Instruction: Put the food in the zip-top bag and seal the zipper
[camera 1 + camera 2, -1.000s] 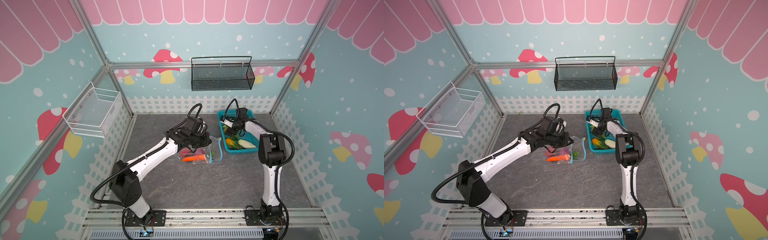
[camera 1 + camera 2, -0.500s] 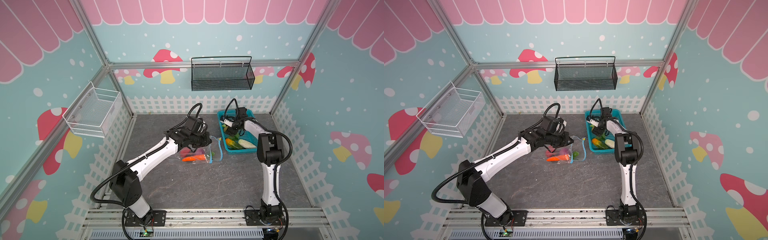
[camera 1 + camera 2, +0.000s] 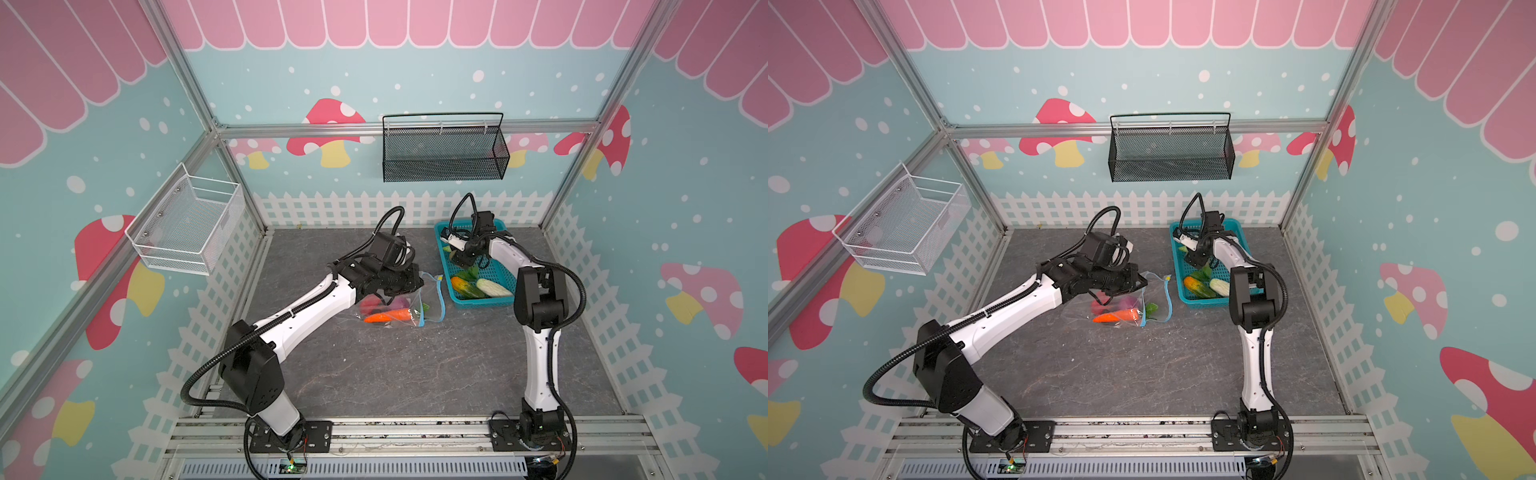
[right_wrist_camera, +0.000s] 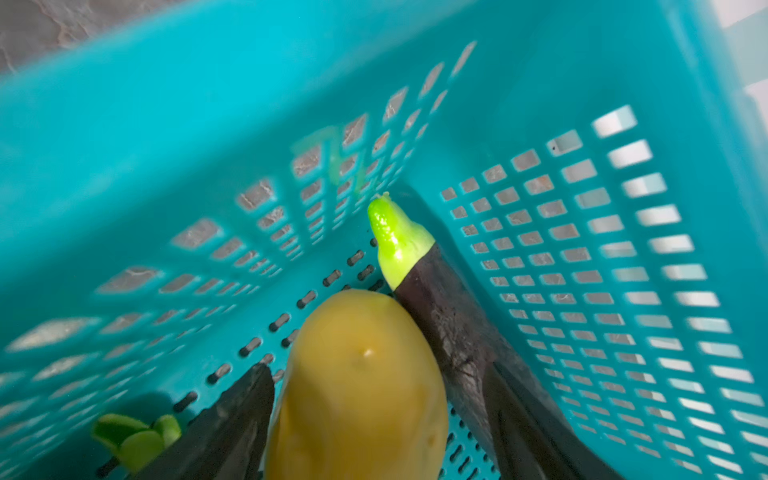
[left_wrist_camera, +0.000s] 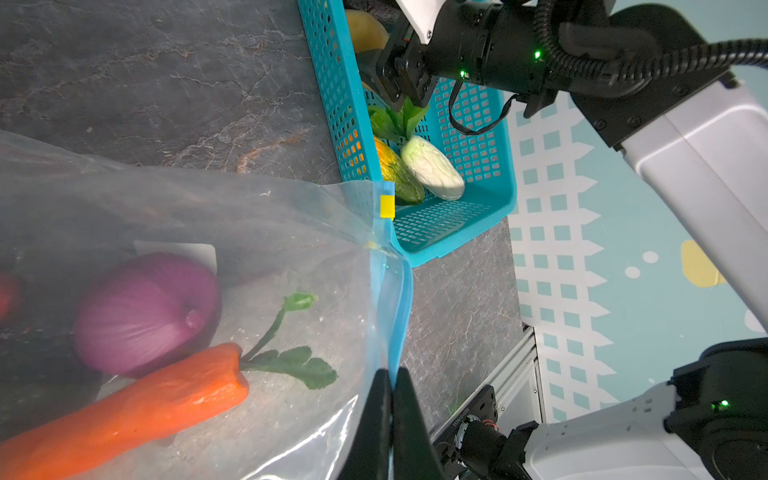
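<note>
In a top view the bag [image 3: 405, 305], with the carrot [image 3: 384, 316] inside, lies on the bench [image 3: 374, 374] just left of the basket [image 3: 478, 302].

Left wrist: the left claw [image 5: 390, 374] is clenched on the zipper [image 5: 392, 299].

Right wrist: the right claw [image 4: 378, 370] is spread astride the yellow piece [image 4: 357, 395] in the basket.

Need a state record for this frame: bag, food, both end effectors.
bag: lying on table, mouth open toward basket
zipper: unsealed, slider at one end
in bag: onion, carrot, red piece
in basket: yellow piece, eggplant touching it, radish, corn
left end effector: shut on the bag's zipper edge
right end effector: open, inside basket, fingers astride yellow piece
</note>
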`<action>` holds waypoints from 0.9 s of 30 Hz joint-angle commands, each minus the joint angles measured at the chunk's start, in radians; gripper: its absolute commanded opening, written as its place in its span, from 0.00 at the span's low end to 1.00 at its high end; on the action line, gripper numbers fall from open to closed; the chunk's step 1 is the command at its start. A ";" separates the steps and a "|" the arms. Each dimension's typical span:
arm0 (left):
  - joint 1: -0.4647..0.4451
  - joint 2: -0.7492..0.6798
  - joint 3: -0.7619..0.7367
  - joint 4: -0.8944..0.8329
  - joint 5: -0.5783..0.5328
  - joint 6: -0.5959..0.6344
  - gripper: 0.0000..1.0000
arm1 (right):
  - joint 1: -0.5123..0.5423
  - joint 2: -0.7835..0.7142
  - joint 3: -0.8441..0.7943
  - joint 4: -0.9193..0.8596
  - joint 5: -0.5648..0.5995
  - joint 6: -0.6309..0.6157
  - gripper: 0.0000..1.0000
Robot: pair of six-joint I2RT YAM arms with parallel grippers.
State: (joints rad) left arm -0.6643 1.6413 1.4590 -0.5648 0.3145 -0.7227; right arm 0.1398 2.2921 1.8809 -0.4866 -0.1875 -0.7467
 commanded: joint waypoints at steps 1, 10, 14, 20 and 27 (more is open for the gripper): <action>-0.003 -0.014 -0.001 -0.012 -0.018 -0.001 0.00 | 0.000 0.015 0.019 -0.053 0.006 0.007 0.86; -0.002 -0.017 -0.002 -0.014 -0.020 0.004 0.00 | -0.032 0.015 0.026 -0.085 -0.011 0.079 0.92; -0.002 -0.012 0.001 -0.015 -0.019 0.004 0.00 | -0.047 0.018 0.030 -0.105 -0.008 0.084 0.91; -0.002 -0.003 0.009 -0.015 -0.013 0.001 0.00 | -0.071 0.033 0.063 -0.135 0.009 0.113 0.87; -0.002 0.002 0.010 -0.014 -0.015 -0.003 0.00 | -0.064 0.043 0.069 -0.129 -0.065 0.116 0.86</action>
State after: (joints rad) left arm -0.6643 1.6413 1.4590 -0.5648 0.3103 -0.7227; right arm 0.0700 2.2974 1.9274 -0.5846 -0.2008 -0.6342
